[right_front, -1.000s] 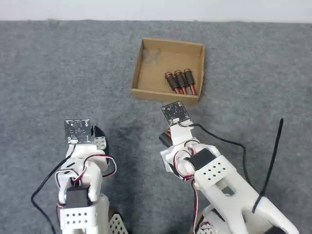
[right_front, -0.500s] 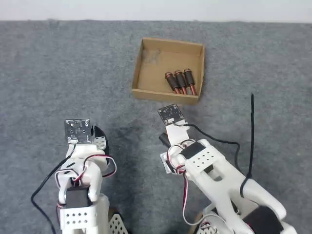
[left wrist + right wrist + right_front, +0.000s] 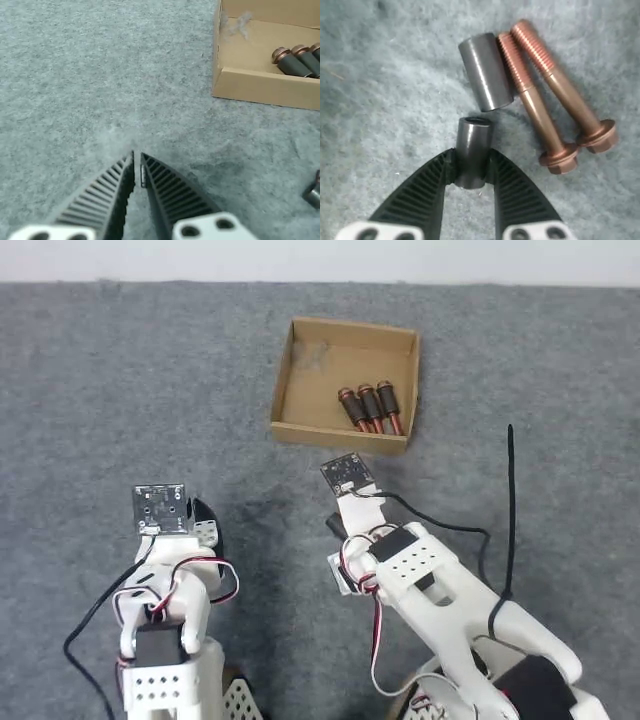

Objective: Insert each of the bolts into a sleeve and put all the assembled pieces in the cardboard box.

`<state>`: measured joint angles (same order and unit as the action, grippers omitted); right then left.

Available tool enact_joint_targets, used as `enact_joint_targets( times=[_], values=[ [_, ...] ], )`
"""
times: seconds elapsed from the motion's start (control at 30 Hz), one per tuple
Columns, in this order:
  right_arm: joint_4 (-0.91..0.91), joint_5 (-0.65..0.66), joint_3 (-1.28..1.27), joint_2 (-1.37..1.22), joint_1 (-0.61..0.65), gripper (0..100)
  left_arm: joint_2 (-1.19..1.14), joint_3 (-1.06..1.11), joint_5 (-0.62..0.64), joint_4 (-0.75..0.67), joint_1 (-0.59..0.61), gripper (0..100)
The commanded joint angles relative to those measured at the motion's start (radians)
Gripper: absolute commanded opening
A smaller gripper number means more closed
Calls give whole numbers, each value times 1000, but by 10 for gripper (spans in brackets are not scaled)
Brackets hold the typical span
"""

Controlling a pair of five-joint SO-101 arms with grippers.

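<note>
Box (image 3: 335, 432) stands at the far middle of the grey mat (image 3: 120, 390). Just short of its near wall, the right gripper (image 3: 471, 161) is clenched on a dark sleeve (image 3: 474, 142). The left gripper (image 3: 137, 158), well off to the left, is pressed closed on nothing. Three assembled pieces (image 3: 370, 406) lie side by side by the box's right wall. A second sleeve (image 3: 485, 75) lies just beyond the held one, seemingly touching the nearer of two loose bolts (image 3: 532, 107).

Place: robotics lab or workshop bench
Surface (image 3: 100, 370): grey, carpet-like covering; pale wall (image 3: 300, 260) behind
Gear: white arms (image 3: 165, 630), loose wiring (image 3: 510, 500), bare circuit boards (image 3: 160, 508)
</note>
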<state>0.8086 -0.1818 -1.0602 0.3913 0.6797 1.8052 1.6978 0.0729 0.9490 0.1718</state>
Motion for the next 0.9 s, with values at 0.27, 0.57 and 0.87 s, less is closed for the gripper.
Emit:
enact_joint_targets(
  times=[0.27, 0.57, 0.87],
  values=[
    [194, 221, 57, 222, -119, 7, 5, -12, -6, -26, 0, 22],
    [163, 222, -75, 536, -438, 7, 5, -12, -6, -25, 0, 22],
    [10, 239, -238, 656, -730, 9, 5, -12, -5, -17, 2, 22]
  ],
)
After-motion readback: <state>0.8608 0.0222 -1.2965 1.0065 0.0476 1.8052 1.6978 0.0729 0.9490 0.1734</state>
